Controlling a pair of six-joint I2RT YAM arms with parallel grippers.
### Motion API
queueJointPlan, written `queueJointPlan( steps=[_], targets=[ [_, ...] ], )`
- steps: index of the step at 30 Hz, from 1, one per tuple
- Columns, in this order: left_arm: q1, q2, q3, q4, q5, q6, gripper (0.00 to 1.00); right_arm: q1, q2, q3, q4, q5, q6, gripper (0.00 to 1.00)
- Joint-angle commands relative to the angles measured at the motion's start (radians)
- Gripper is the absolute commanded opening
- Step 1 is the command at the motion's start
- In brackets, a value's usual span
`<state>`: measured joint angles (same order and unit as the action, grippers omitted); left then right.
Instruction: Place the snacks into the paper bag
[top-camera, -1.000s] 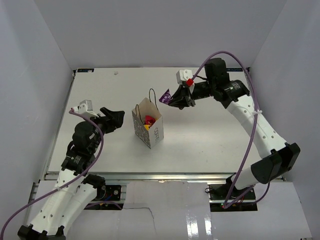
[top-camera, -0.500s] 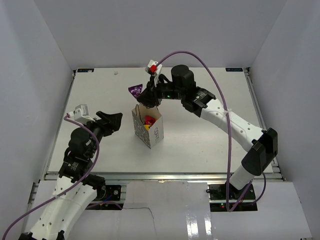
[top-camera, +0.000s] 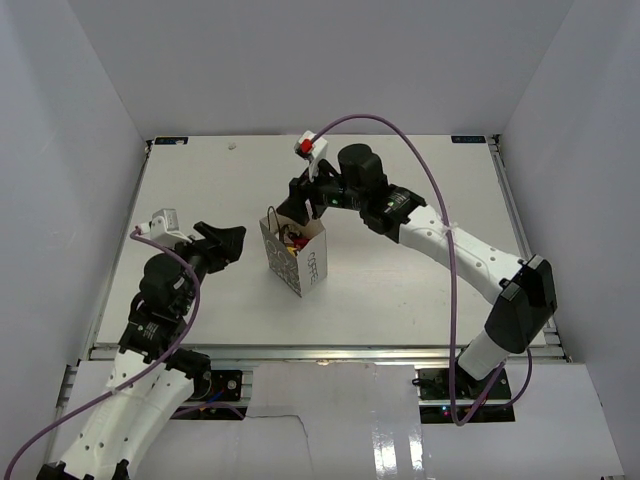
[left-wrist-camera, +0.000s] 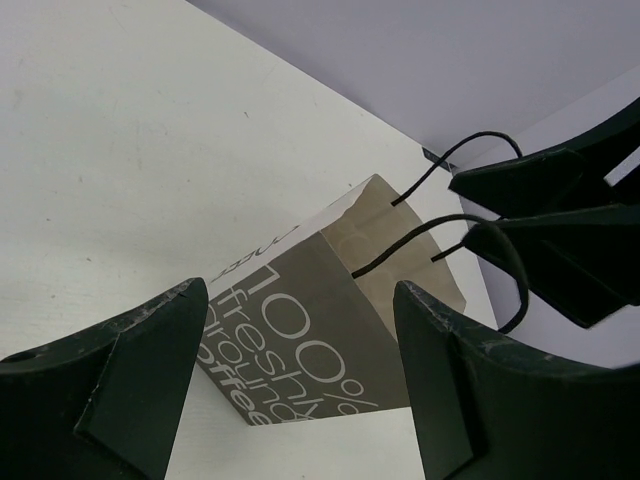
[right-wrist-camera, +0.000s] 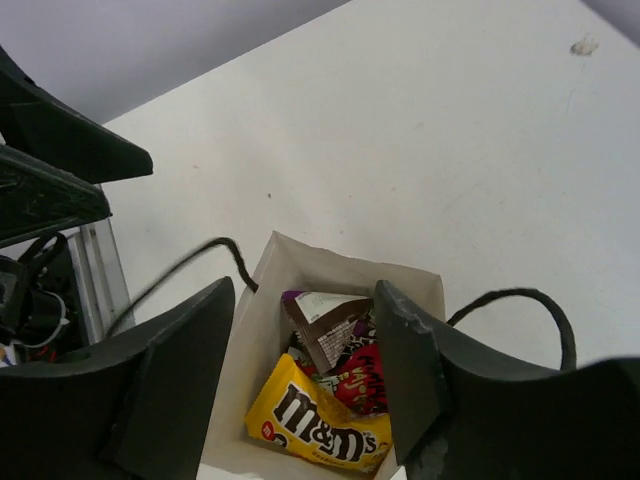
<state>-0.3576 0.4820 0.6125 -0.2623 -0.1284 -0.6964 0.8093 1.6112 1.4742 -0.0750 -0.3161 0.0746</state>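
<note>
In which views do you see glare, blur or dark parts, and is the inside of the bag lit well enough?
Top external: even light, soft shadows, one glare patch on the glossy board below the table. Right wrist: the paper bag is lit inside, the yellow wrapper readable, one cord handle smeared. Left wrist: near fingers dark, little detail; bag lettering sharp.

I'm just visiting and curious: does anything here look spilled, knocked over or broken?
Nothing stands out. The paper bag stands upright and looks undamaged, and the snacks lie loosely piled inside it. None lies outside it in these views.
</note>
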Motion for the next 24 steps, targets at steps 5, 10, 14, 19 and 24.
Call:
queueJointPlan(
  steps=[5, 10, 14, 19, 24],
  targets=[
    [-0.003, 0.050, 0.102, -0.023, 0.026, 0.058, 0.86, -0.051, -0.145, 0.129, -0.089, -0.069, -0.262, 0.90],
    [-0.003, 0.090, 0.194, -0.072, 0.053, 0.132, 0.86, -0.279, -0.231, 0.039, -0.176, 0.037, -0.193, 0.90],
    [-0.003, 0.086, 0.208, -0.092, 0.036, 0.170, 0.88, -0.453, -0.283, -0.093, -0.233, 0.184, -0.154, 0.90],
    [-0.003, 0.092, 0.208, -0.080, 0.009, 0.198, 0.95, -0.565, -0.401, -0.273, -0.243, 0.491, -0.193, 0.90],
    [-0.003, 0.136, 0.205, -0.052, 0.035, 0.190, 0.95, -0.607, -0.484, -0.354, -0.270, 0.542, -0.187, 0.90]
  ],
)
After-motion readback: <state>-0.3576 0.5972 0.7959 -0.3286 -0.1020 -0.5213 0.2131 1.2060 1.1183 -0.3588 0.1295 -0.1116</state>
